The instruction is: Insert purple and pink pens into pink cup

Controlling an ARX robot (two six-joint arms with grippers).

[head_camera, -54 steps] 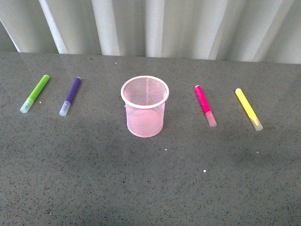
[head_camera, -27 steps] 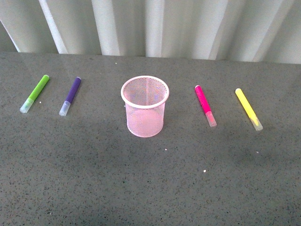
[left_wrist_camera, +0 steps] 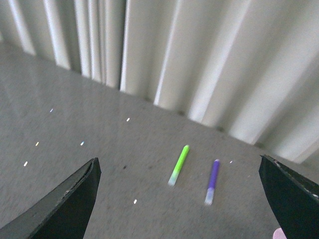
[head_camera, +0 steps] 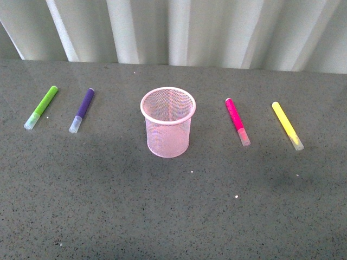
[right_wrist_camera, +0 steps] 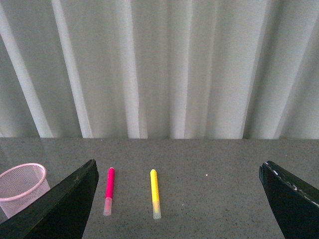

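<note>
The pink cup (head_camera: 168, 122) stands upright mid-table and looks empty. The purple pen (head_camera: 81, 110) lies flat to its left, the pink pen (head_camera: 237, 121) flat to its right, both with pale caps toward me. Neither arm shows in the front view. In the left wrist view my left gripper (left_wrist_camera: 182, 199) is open and high above the table, with the purple pen (left_wrist_camera: 212, 181) far ahead between its fingers (left_wrist_camera: 65, 206). My right gripper (right_wrist_camera: 179, 199) is open too, empty, with the pink pen (right_wrist_camera: 109, 190) and the pink cup (right_wrist_camera: 22, 189) ahead of it.
A lime-green marker (head_camera: 41, 107) lies left of the purple pen, and a yellow marker (head_camera: 287, 125) right of the pink pen. A pleated white curtain (head_camera: 173, 30) closes off the back edge of the grey speckled table (head_camera: 173, 211).
The front view has shifted very slightly; the pens and cup lie where they were.
</note>
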